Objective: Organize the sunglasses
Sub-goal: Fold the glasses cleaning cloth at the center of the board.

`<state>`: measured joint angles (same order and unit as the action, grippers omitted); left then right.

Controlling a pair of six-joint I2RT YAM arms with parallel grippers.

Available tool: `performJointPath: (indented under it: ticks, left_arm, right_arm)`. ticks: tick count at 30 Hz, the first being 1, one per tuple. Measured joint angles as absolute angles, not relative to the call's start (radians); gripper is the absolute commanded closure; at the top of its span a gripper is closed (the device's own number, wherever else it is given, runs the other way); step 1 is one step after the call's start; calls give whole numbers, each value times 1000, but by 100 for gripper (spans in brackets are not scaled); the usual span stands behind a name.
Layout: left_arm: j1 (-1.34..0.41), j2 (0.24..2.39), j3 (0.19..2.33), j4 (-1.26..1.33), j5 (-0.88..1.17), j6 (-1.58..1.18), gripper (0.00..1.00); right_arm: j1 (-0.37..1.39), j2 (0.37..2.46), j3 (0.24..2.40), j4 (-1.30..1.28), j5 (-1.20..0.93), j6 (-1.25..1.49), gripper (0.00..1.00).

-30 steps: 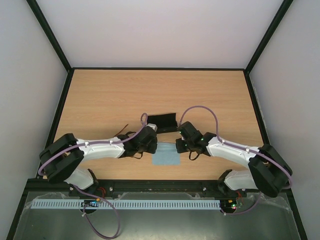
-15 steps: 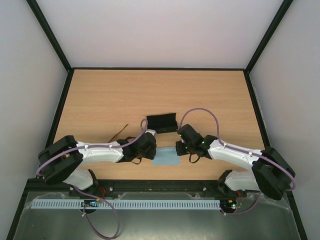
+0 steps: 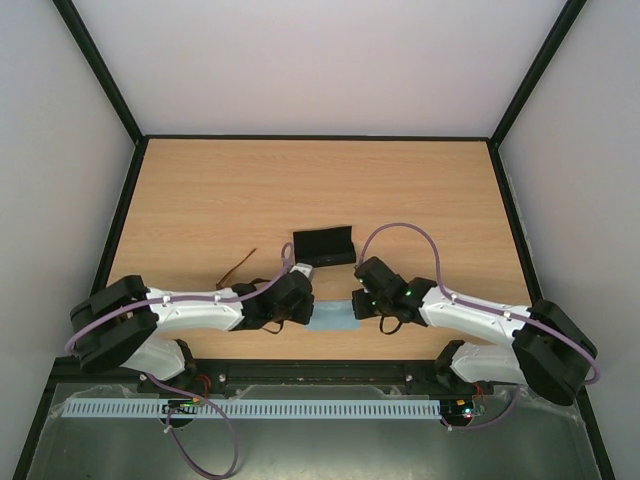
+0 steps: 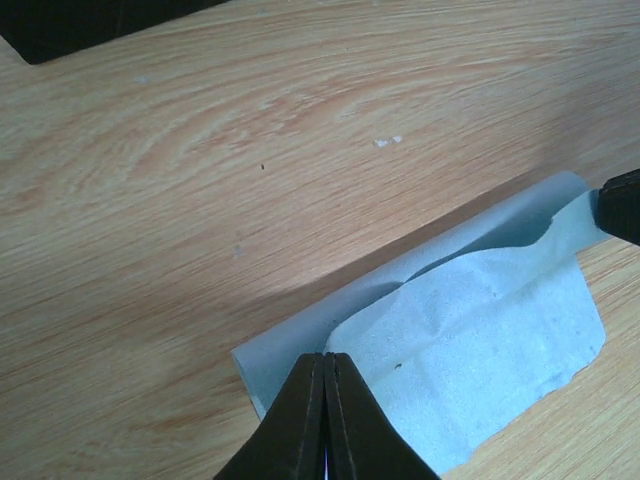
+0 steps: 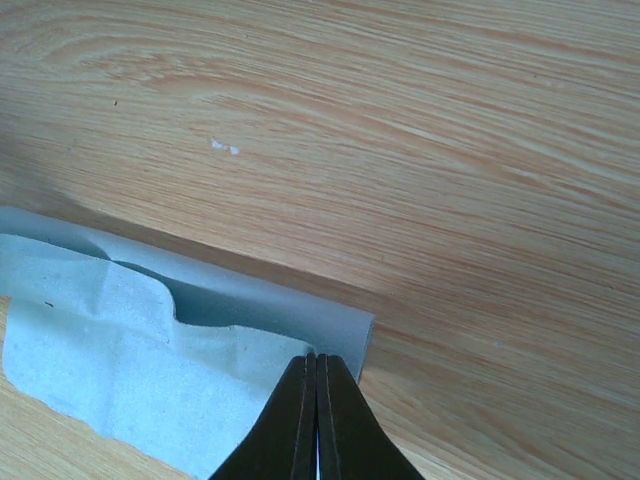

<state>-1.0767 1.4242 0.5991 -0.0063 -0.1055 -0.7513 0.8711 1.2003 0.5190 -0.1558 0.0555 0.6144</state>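
Nearest the arm bases, the light blue cloth (image 3: pixel 332 318) is seen lying on the table (image 3: pixel 200 190), partly doubled over so that an upper layer rests on a lower one with a raised crease between them. Its left corner is pinched by the left gripper (image 4: pixel 326 358), whose jaws are pressed fully together on the fabric. Its right corner is pinched in the same way by the right gripper (image 5: pixel 317 358), also fully closed. The step in hand is judged to be the folding or straightening of the cloth, done with both arms at once.

Just beyond the cloth, near the middle of the table, the black case (image 3: pixel 322 245) is set. The sunglasses (image 3: pixel 243 263) lie to the left of the case, apart from it. Only a thin brown temple arm is shown, the rest being hidden by the left arm. They are not held.

For the next move, both corners would need to be carried evenly so that the fold lies flat, then released before the sunglasses are approached.
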Motion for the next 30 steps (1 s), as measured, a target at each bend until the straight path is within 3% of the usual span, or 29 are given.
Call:
performJointPath:
  ticks: [30]
  left_arm:
    - [-1113,1424,552,19,-105,-797,98]
  right_arm:
    - [907,1185,465,-152,52,679,99]
